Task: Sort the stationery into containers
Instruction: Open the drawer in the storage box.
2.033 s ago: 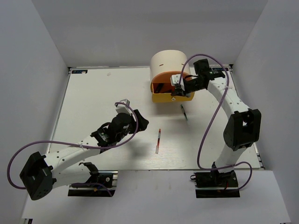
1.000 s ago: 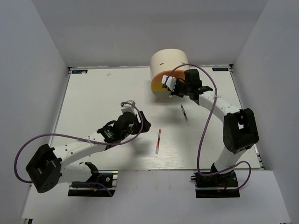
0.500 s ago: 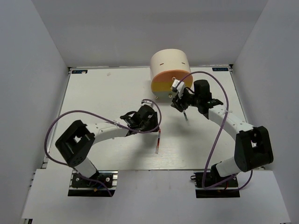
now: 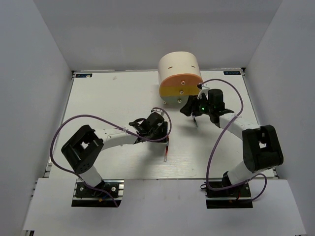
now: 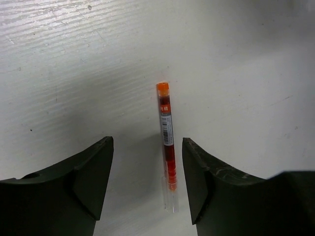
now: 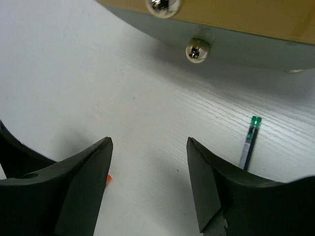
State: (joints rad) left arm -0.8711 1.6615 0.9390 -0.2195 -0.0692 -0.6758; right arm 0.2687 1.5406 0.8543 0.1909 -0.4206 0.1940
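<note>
The containers are the stacked drawers of a cream cylindrical unit, all pushed in, their face banded orange, yellow and pale green; two knobs show in the right wrist view. A thin red pen lies on the table between the open fingers of my left gripper, nearer the right finger, untouched. From above, the left gripper hovers over the top end of the red pen. My right gripper stands open and empty just in front of the drawers. A thin dark pen with a green end lies to its right.
The white table is walled in by grey panels at the back and both sides. The dark pen lies under the right arm's wrist. Purple cables loop over both arms.
The right gripper let go of the drawer front, opened, and drew back toward the table. The left arm swung right and lowered its open gripper over the red pen.
</note>
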